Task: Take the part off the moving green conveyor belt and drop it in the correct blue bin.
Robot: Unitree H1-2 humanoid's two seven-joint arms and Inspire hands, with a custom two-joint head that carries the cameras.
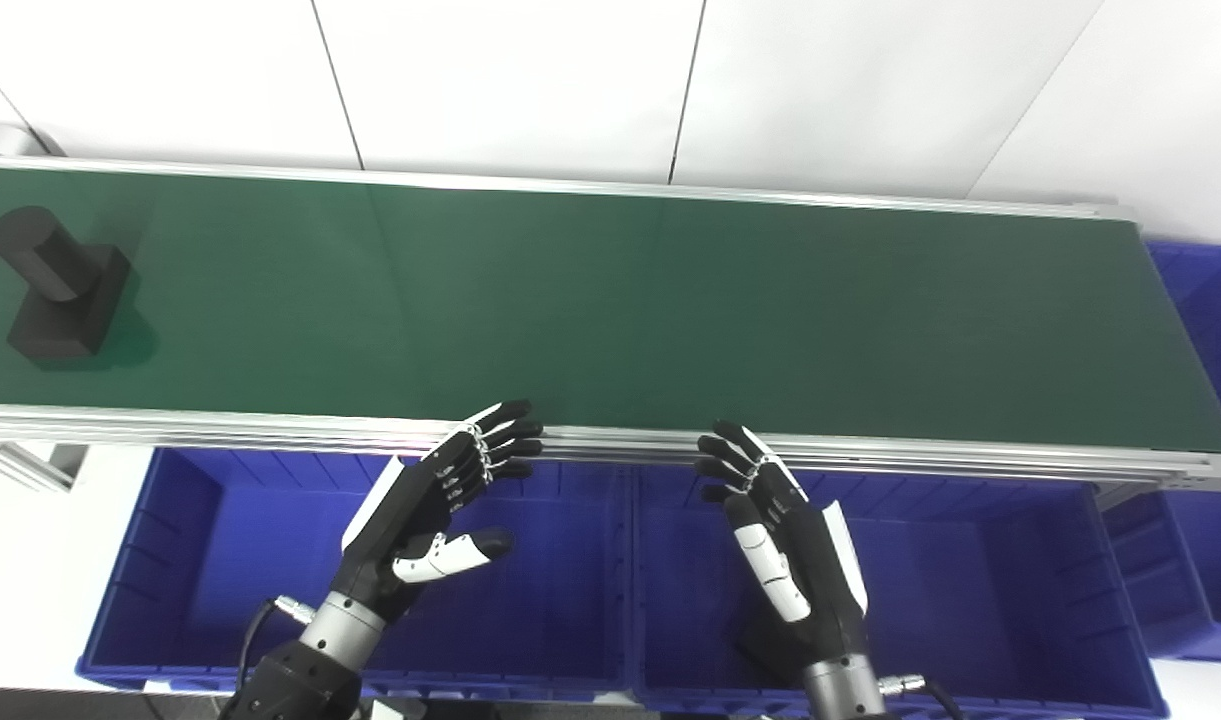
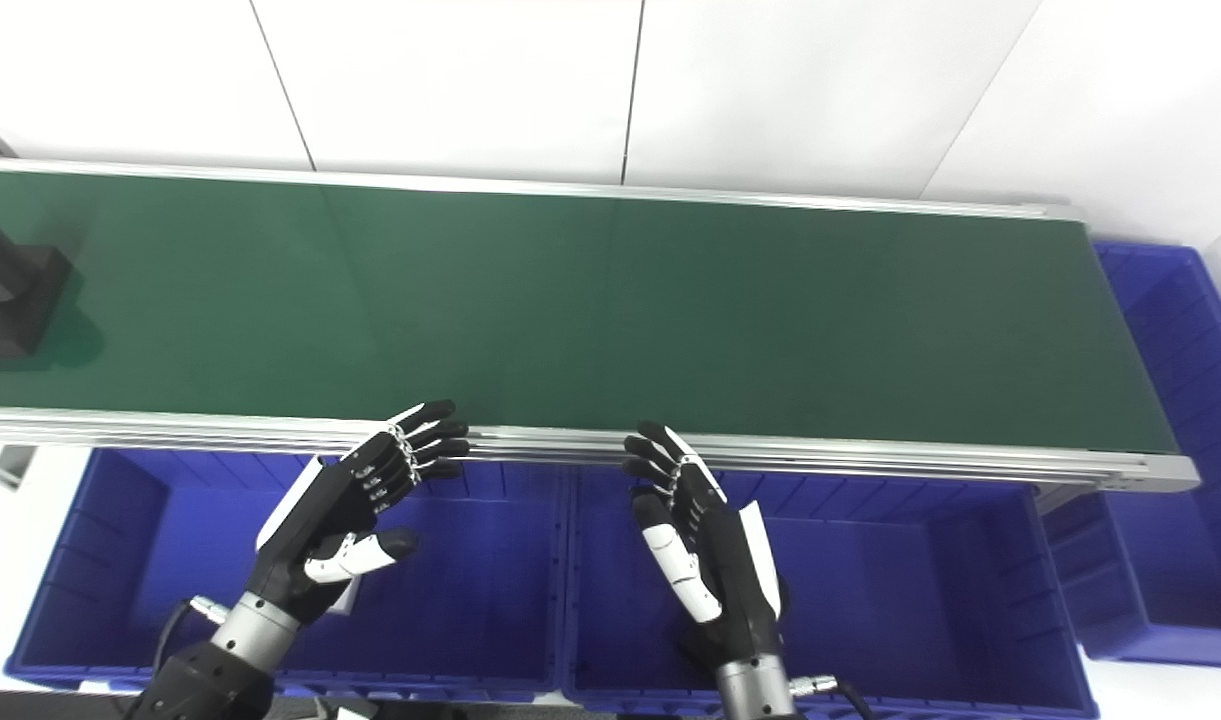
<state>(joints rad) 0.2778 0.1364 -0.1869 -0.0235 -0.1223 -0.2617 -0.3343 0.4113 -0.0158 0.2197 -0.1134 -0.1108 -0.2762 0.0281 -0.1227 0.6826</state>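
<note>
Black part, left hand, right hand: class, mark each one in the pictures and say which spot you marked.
black part (image 1: 60, 295), left eye view, on its square base.
left hand (image 1: 425, 510), left eye view, on the palm.
right hand (image 2: 705, 545), right eye view, on the palm.

**Item count at the belt station**

One green conveyor belt (image 1: 610, 300). One black part (image 1: 55, 285) on it, at the far left end. Three blue bins: left bin (image 1: 180, 560) and middle bin (image 1: 1030, 570) below the near rail, end bin (image 1: 1205, 300) past the belt's right end. Two hands: left hand (image 1: 435, 510), right hand (image 1: 780, 545).
</note>
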